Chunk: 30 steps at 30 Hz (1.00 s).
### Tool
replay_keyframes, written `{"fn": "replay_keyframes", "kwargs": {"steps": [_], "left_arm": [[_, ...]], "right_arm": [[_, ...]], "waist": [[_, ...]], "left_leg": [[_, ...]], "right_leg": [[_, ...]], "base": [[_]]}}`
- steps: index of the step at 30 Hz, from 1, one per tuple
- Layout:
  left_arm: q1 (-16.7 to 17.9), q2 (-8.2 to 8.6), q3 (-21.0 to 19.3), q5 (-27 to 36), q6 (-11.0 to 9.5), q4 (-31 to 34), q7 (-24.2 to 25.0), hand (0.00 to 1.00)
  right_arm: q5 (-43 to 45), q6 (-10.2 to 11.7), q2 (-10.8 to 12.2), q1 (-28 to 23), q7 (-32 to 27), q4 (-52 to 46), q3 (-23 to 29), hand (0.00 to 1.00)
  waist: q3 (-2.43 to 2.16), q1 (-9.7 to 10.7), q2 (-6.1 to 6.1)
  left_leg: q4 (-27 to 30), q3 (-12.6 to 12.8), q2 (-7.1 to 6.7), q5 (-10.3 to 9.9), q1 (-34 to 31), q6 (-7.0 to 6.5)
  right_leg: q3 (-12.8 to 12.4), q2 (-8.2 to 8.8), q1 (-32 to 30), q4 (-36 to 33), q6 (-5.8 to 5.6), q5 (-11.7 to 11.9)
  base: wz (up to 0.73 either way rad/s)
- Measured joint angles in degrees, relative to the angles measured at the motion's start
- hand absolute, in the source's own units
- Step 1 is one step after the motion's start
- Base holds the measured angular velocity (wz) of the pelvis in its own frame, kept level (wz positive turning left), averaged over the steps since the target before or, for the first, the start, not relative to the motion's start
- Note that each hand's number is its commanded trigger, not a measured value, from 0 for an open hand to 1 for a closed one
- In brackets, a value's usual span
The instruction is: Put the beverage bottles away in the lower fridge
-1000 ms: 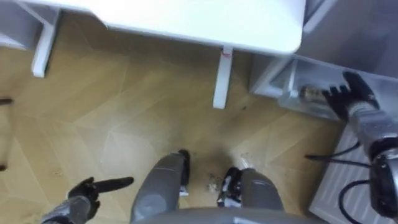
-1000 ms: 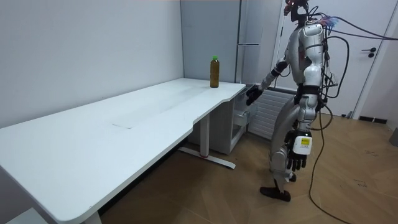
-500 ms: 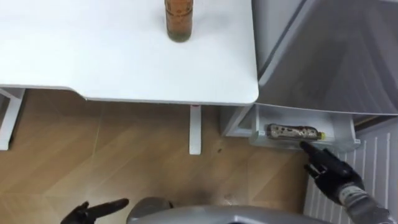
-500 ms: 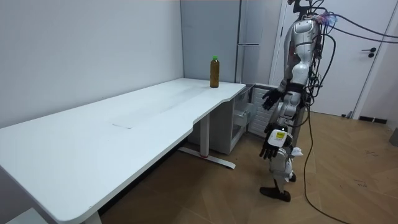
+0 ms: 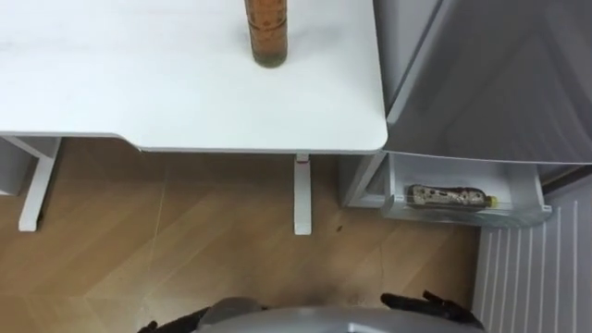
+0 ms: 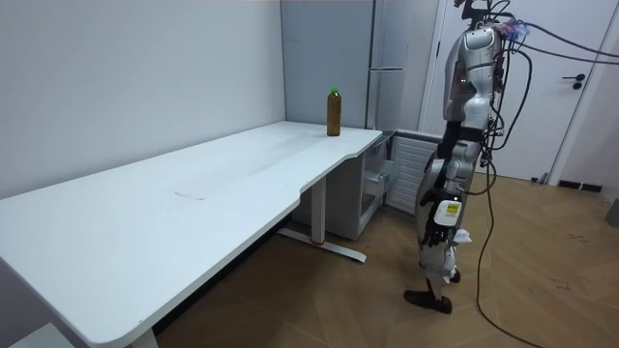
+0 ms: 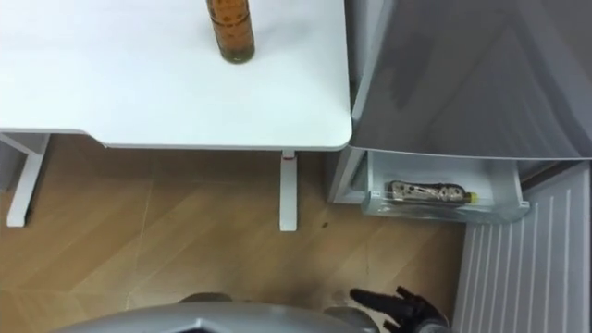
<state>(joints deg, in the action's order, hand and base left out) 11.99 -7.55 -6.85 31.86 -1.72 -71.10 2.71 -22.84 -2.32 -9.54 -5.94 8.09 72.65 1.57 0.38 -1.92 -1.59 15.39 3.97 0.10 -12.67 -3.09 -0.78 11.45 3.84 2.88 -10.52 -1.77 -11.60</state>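
The upright bottle [image 5: 265, 32] is seen on the white bench [image 5: 139, 92], on its far part and not far from its right edge. A second bottle [image 5: 450, 196] lies on its side in the open lower fridge drawer [image 5: 523, 194]. Neither is held. The right hand [image 7: 398, 310] is shown at the near edge with fingers spread and empty. In the room view the left hand [image 6: 443, 215] hangs by the thigh, fingers loose and straight, and nothing is carried in it.

The upright bottle is judged tall and narrow, so it could be tipped by a sideways brush and sent rolling toward the bench's right edge. A firm wrap round its body is called for, not a push. The drawer sits low, beside and below the bench's rounded right corner, so that corner or the grey fridge [image 5: 499, 74] front could be struck on the way down. Much of the drawer's length is taken by the lying bottle, and a second one could be jammed against it or left on the rim.

Open wooden floor [image 5: 185, 231] is available to the left and near. On the right, room is limited by the open lower fridge door, and the bench leg [image 5: 303, 199] stands just left of the drawer.
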Motion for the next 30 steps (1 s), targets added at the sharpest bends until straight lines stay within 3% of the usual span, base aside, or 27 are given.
{"fn": "replay_keyframes", "kwargs": {"steps": [4,5,7,10,16,18,20,23,27,30], "left_arm": [[-0.5,0.19,-2.3,0.0,0.6,-0.6,-1.0,0.0],[-0.5,0.41,-3.4,0.1,0.8,-0.5,-1.7,0.0],[-0.5,0.6,-5.0,0.1,1.1,-0.4,-3.0,0.0],[-0.3,0.82,-6.9,1.8,1.7,0.4,-6.5,0.0],[-1.3,1.65,-15.8,7.9,1.9,7.2,-16.7,0.0],[-1.4,1.58,-17.9,11.3,1.1,11.7,-21.6,0.0],[-1.4,1.7,-18.3,11.1,0.8,17.7,-25.5,0.0],[-1.9,1.79,-18.8,9.4,-1.8,27.8,-31.6,0.0],[-2.6,1.79,-18.6,2.8,-6.7,40.0,-38.3,0.0],[-2.6,2.06,-18.4,-3.5,-8.3,46.1,-42.7,0.0]], "right_arm": [[4.5,0.0,0.1,1.9,-1.6,1.8,0.2,0.0],[5.1,-0.1,0.2,2.3,-2.2,2.4,0.2,0.0],[5.0,-0.2,0.4,2.3,-2.6,2.9,0.2,0.0],[5.1,-0.3,0.9,2.2,-3.7,3.0,-0.3,0.0],[9.4,-0.3,0.8,2.7,-4.4,2.8,0.9,0.0],[10.2,-0.3,0.8,2.9,-5.3,2.5,0.6,0.0],[11.8,-0.2,0.8,2.9,-5.8,2.0,0.4,0.0],[16.1,0.1,0.8,3.2,-6.2,1.5,0.4,0.0],[16.7,2.3,0.9,3.1,-6.4,0.9,0.2,0.0],[16.5,3.2,1.1,2.2,-6.4,0.9,-0.4,0.0]], "waist": [[0.04,-0.2,0.07],[0.3,-0.3,-0.36],[0.38,-0.3,0.01],[0.43,-0.5,-0.02],[0.25,-3.2,0.12],[-0.01,-3.8,0.37],[-0.05,-4.5,0.45],[-0.25,-4.8,0.74],[-0.57,-4.7,0.74],[-0.65,-4.9,0.84]], "left_leg": [[0.1,-0.2,-0.02,0.0,0.3,0.03],[0.1,-0.4,-0.06,0.0,0.7,0.03],[0.1,-1.0,-0.19,0.0,1.0,0.03],[-0.1,-1.9,-0.43,-0.1,1.6,0.04],[-0.7,-2.6,-0.48,0.0,2.6,0.22],[-0.6,-2.7,-0.51,0.0,2.8,0.22],[-0.6,-3.1,-0.59,0.0,2.5,0.22],[-0.4,-3.8,-0.72,0.0,2.3,0.21],[-0.3,-4.7,-0.91,0.1,1.6,0.2],[-0.3,-4.8,-0.96,0.1,2.0,0.19]], "right_leg": [[0.4,-0.02,0.4,0.0,0.0,0.0],[0.6,0.01,1.0,0.0,0.0,0.0],[1.4,0.07,1.7,0.2,-0.01,0.0],[2.1,0.09,2.8,0.9,-0.03,0.0],[2.2,0.04,3.3,0.9,-0.08,-0.1],[2.3,0.05,3.5,0.9,-0.08,-0.1],[2.6,0.07,3.5,0.9,-0.07,-0.1],[3.2,0.08,3.7,0.8,-0.08,-0.1],[4.5,0.14,4.0,0.9,-0.08,-0.1],[4.5,0.13,4.2,0.9,-0.09,-0.1]], "base": [[0.07],[0.09],[0.17],[0.14],[0.0],[0.0],[0.08],[0.12],[0.11],[0.06]]}}
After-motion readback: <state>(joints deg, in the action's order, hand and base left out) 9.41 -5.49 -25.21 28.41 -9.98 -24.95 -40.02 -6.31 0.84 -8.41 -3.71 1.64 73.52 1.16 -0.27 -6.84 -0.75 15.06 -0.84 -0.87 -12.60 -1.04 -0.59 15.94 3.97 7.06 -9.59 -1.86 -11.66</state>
